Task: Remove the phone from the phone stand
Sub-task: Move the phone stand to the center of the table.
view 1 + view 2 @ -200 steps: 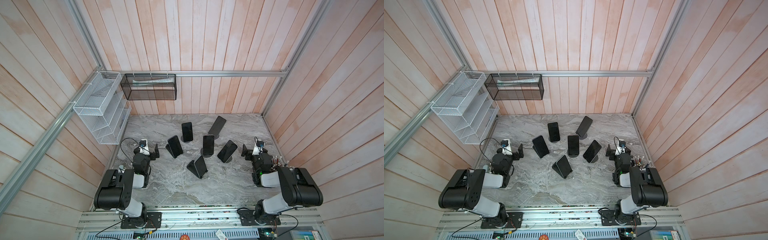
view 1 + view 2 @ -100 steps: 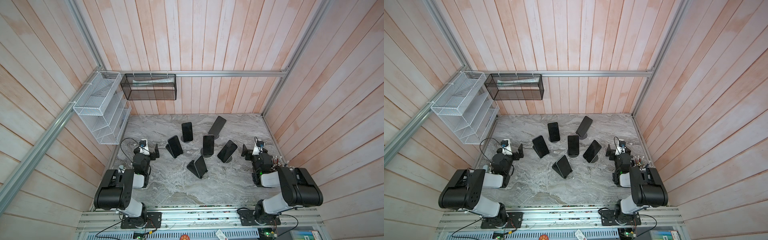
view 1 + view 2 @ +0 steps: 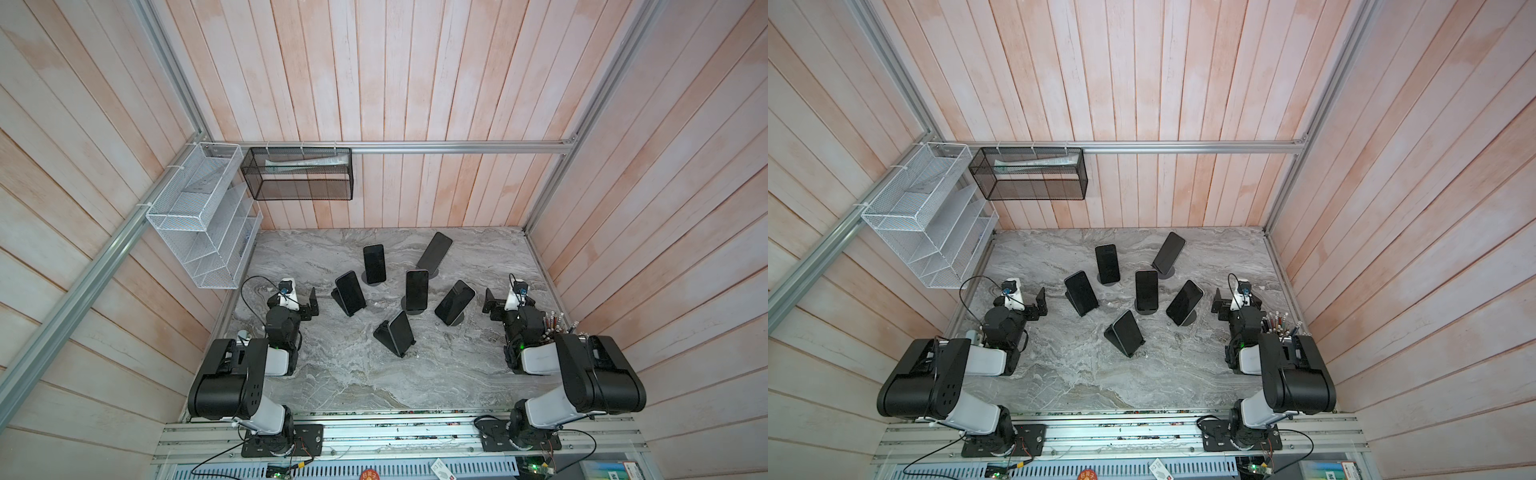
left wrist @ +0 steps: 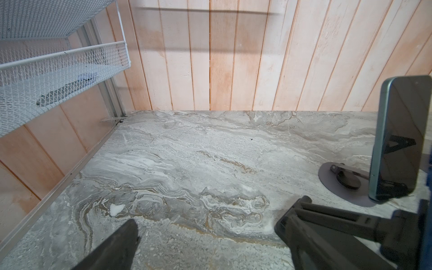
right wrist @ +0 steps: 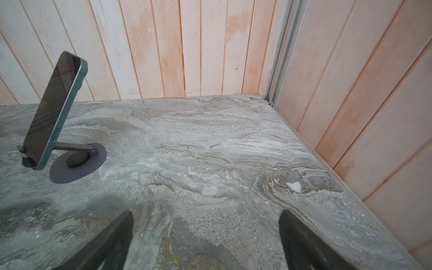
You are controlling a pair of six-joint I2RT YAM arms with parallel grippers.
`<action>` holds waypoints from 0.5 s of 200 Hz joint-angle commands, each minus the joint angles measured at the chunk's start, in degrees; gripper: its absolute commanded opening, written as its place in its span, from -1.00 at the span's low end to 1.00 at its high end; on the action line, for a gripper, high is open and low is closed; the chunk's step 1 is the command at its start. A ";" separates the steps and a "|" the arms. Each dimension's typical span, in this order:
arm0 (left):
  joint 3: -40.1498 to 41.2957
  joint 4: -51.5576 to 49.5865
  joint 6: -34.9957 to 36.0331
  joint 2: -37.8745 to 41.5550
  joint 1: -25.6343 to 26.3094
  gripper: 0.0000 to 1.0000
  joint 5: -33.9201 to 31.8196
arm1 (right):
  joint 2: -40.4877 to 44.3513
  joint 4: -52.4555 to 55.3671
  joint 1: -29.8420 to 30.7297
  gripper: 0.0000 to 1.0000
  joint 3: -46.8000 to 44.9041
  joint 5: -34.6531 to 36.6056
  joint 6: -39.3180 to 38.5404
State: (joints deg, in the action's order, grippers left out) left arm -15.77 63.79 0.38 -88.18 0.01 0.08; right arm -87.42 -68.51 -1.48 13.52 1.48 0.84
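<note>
A: Where do things stand?

B: Six phones lean on stands across the middle of the desk [image 3: 340, 374], none lifted yet. Both arms sit folded at the desk's edges. The left tool [image 3: 305, 305] has its jaws apart and empty, and so does the right tool [image 3: 494, 305].

A: Which phone first?

B: I'd judge the nearest to each arm. For the left, the phone [image 3: 350, 292] on a wedge stand [image 3: 337, 300] just beside that tool. For the right, the tilted phone [image 3: 454, 302] on its round-base stand [image 3: 457, 321].

A: How to take it cleanly?

B: Come in above the top edge, jaws aligned across the thin side edges, and close on the upper part. The glass face looks slick, so gripping the edges probably holds better than pinching front and back.

A: And the lift?

B: Pull along the phone's own lean, up and out of the lip at the bottom, not straight toward the arm. In the right wrist view the far phone [image 5: 55, 112] rests in small hooks at its foot [image 5: 25, 161]; a sideways tug would likely drag the light stand along.

A: Any hazard?

B: The phones stand close together in the middle; a wide swing could knock a neighbour.
</note>
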 commanded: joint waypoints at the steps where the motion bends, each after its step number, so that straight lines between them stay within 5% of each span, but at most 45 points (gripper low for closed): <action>1: -0.89 -0.60 -0.38 -0.06 -0.27 1.00 0.89 | 0.45 0.22 0.29 0.96 0.66 0.78 -0.24; 49: -1.40 -1.53 -0.71 0.50 -0.27 1.00 -0.42 | 0.49 0.38 0.27 0.96 0.81 0.67 -0.46; 100: -4.96 -15.84 0.42 10.96 0.33 1.00 -0.34 | 0.58 -0.13 0.30 0.95 0.82 0.35 -0.57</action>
State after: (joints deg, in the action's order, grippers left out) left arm -19.18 54.54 0.32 -82.43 0.08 -0.01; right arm -87.42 -68.51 -1.48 13.50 1.48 0.80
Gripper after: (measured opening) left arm 0.999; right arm 0.978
